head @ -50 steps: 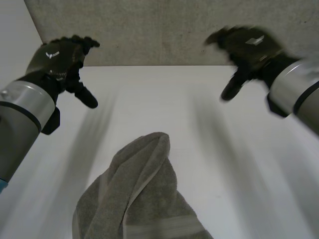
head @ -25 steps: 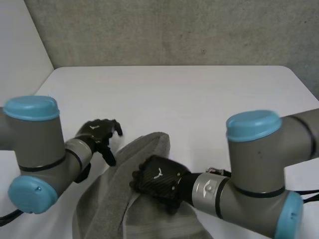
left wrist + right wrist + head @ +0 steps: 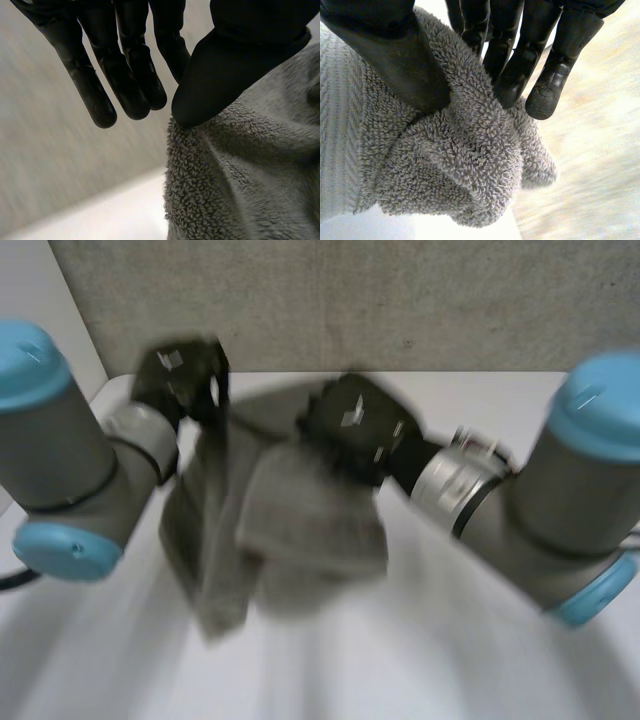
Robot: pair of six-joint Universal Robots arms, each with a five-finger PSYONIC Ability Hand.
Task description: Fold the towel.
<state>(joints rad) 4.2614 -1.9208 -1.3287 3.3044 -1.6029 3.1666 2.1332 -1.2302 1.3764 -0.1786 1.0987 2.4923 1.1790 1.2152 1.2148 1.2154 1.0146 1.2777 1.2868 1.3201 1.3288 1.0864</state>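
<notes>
towel (image 3: 270, 510) dangling above the table (image 3: 450, 660), long axis hanging down | left hand (image 3: 185, 375) pinches its top edge; right hand (image 3: 350, 425) clamped on a bunch just beside | needs spreading sideways, I'd guess

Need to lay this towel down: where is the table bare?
Bare: the near part of the table, in front of the hanging towel, and the far strip along the wall beyond the right robot hand. Crowded: the middle, where the towel hangs between the left robot hand and the right.
</notes>
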